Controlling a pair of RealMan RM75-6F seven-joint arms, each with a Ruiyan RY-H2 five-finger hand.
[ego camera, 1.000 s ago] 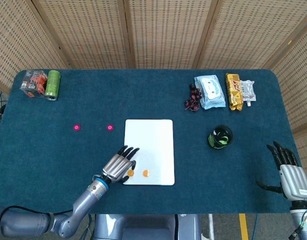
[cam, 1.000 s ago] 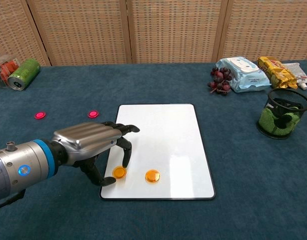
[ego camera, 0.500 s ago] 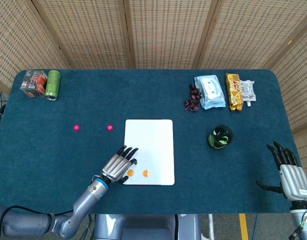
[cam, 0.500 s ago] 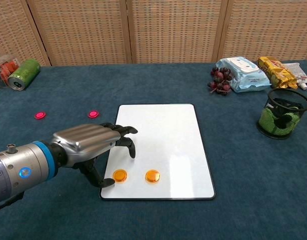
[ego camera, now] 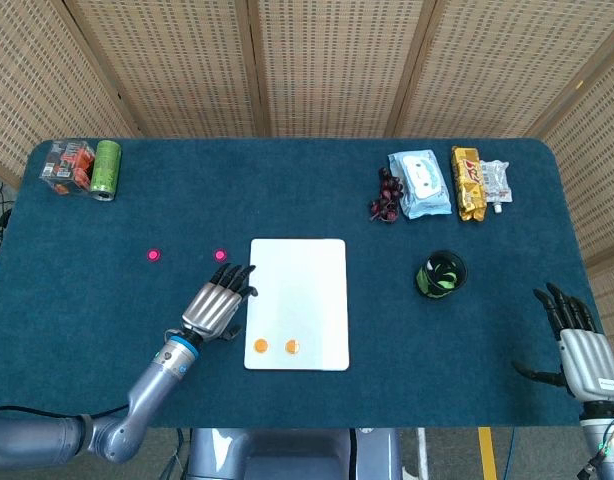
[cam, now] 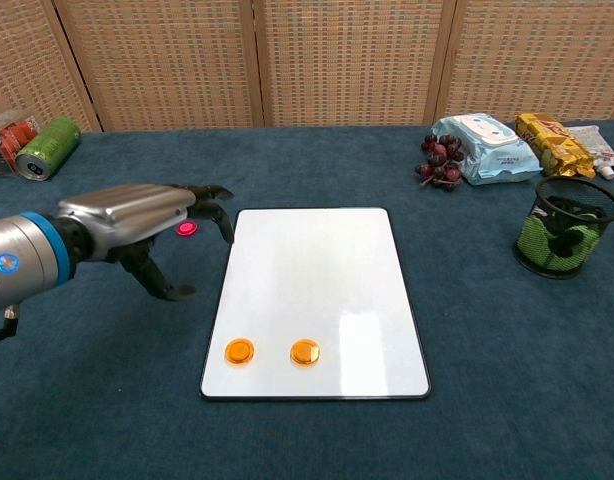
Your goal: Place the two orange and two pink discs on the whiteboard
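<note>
Already both orange discs [cam: 271,351] sit on whiteboard [cam: 317,260]; pink discs [ego camera: 185,255] lie on tabletop [ego camera: 87,300]. Left hand [cam: 137,220] hovers near the nearer one, fingers [cam: 209,192] spread, empty. Risk: thin disc slips or skids when pinched.

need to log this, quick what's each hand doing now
Left hand: open, holding nothing.
Right hand: open, holding nothing.

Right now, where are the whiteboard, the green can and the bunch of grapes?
whiteboard [cam: 317,270], chest view, bare middle of its white face.
green can [ego camera: 106,167], head view, middle of its side.
bunch of grapes [cam: 436,160], chest view, middle of the cluster.
</note>
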